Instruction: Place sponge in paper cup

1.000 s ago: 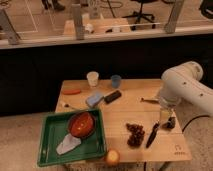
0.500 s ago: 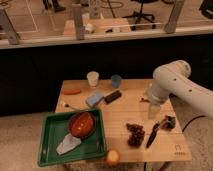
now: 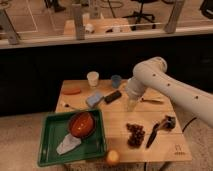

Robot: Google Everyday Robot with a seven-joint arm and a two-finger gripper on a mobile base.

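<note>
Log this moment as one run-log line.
gripper: open, holding nothing, over table, right of sponge | sponge: lying on table, not yet grasped | paper cup: upright, behind sponge

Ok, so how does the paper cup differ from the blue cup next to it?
The paper cup is cream-white, while the blue cup is blue. The paper cup stands slightly taller than the blue cup. It also sits further left in the view. Both stand upright, mouths up, near the back edge of the table. The tool hangs open and empty over the table, nearer the blue cup than the paper cup.
</note>
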